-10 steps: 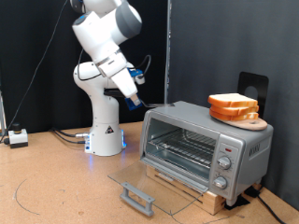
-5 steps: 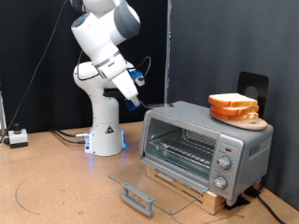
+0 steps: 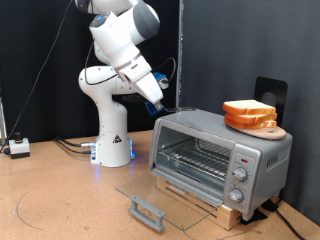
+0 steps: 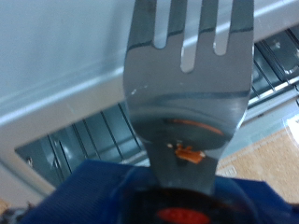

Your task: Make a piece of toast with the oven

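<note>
The silver oven [image 3: 215, 150] stands at the exterior view's right on a wooden base. Its glass door [image 3: 160, 195] is folded down flat, with the grey handle [image 3: 147, 212] in front, and the wire rack [image 3: 195, 155] inside is bare. A stack of bread slices [image 3: 250, 114] lies on a wooden board on the oven's roof. No single piece of toast lies apart from it. My gripper [image 3: 160, 103] hangs by the oven's top left corner, shut on a metal fork [image 4: 187, 84]. In the wrist view the fork's tines point over the oven's roof edge [image 4: 56, 84] and rack [image 4: 93, 140].
The robot's white base [image 3: 113, 140] stands left of the oven. A small white box [image 3: 18, 148] with cables lies at the exterior view's far left. A dark speaker-like object [image 3: 270, 92] stands behind the bread. The floor is a brown board.
The arm has swung towards the exterior view's right a little, with the gripper still by the oven's top left corner. The oven and bread have not moved.
</note>
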Available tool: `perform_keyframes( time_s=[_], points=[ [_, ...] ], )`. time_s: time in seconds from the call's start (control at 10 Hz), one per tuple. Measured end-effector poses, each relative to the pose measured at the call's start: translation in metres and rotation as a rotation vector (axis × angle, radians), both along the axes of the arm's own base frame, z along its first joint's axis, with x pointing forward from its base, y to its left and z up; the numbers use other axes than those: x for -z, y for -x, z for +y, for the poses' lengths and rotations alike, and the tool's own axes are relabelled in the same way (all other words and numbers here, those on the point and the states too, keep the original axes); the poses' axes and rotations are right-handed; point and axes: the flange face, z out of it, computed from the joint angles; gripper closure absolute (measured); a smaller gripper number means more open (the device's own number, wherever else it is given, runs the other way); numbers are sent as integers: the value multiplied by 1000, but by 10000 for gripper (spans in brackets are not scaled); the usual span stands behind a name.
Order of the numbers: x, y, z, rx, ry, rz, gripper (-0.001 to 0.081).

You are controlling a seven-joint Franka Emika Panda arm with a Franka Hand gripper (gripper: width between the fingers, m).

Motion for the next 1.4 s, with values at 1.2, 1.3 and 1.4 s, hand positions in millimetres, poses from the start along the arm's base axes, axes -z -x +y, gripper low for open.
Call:
perform_keyframes(
  time_s=[1.2,1.3,1.4],
  points=[
    [2,-10,86,52,2,11,346],
    [1,-10,89,55,-4,8,346],
    [0,-10,90,57,-12,7,346]
  ],
)
